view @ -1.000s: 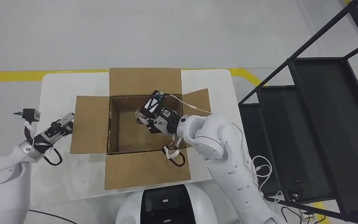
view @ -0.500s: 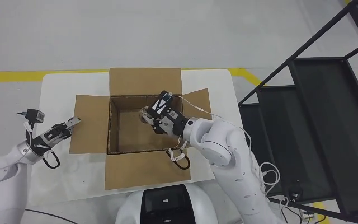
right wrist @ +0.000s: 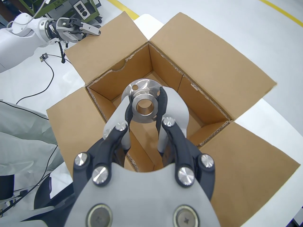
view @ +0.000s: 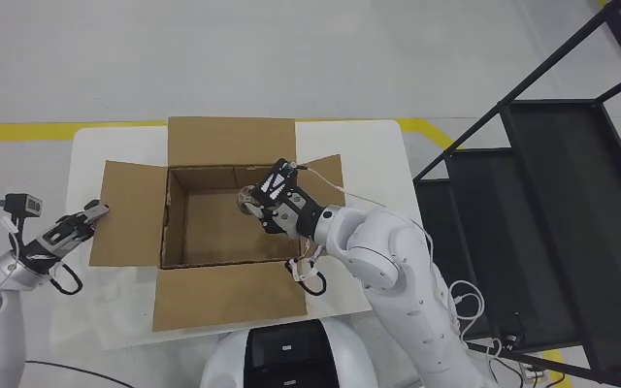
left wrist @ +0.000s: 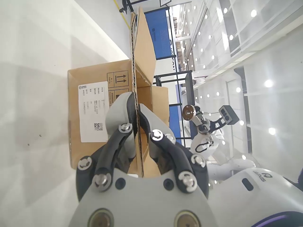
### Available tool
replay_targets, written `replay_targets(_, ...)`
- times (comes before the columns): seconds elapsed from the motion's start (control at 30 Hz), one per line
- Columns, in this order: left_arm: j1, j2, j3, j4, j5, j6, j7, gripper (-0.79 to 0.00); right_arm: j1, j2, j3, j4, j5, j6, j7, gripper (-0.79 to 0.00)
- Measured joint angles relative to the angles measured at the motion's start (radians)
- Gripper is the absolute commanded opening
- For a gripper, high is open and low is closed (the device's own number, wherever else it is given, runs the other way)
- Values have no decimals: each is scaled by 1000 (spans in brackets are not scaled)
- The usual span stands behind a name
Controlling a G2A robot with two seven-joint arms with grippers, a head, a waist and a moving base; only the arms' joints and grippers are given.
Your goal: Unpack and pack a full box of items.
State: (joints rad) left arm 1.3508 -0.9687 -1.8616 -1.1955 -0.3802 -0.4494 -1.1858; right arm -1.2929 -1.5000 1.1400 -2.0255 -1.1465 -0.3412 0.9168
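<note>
An open cardboard box (view: 233,144) stands on the white table (view: 359,145) with all its flaps folded outward. Its inside looks bare in the right wrist view, box (right wrist: 208,64). My left gripper (view: 92,211) is shut on the outer edge of the left flap (view: 126,213); the left wrist view shows the cardboard edge pinched between the fingers (left wrist: 127,109) of that gripper (left wrist: 135,112). My right gripper (view: 260,201) hangs over the box's right half, shut on a shiny metal flange (view: 247,201). The flange (right wrist: 139,86) sits between the tips of that gripper (right wrist: 145,100), above the opening.
A black metal stair frame (view: 524,194) stands to the right of the table. A yellow floor line (view: 58,128) runs behind the table. Bare tabletop lies right of the box and along its far left corner.
The left gripper has closed on the left flap's edge and pulled it leftward; the whole box has slid left on the table. The right gripper with the flange has hardly moved.
</note>
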Motion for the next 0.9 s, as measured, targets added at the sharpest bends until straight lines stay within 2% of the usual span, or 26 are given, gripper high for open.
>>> replay_targets(0.2,27,7,-34,1,-18,11,47,-785,5,7,-5,5,8,5,-10,-785)
replay_targets(0.23,30,7,-34,-1,-23,18,57,-622,4,9,-6,6,9,8,-13,-785)
replay_targets(0.27,33,7,-33,-3,-27,23,62,-6,3,10,-7,6,9,10,-15,-785)
replay_targets(0.5,37,9,-24,-10,-43,46,78,0,-9,19,-12,6,13,20,-27,-785)
replay_targets(0.6,30,7,-35,-2,-51,36,157,0,-11,22,-22,14,16,27,-42,-785)
replay_targets(0.8,20,-3,-66,1,-82,21,416,0,10,24,-55,52,22,37,-73,-785)
replay_targets(0.9,23,-5,-71,-5,-92,14,448,0,25,24,-67,65,27,39,-82,-785)
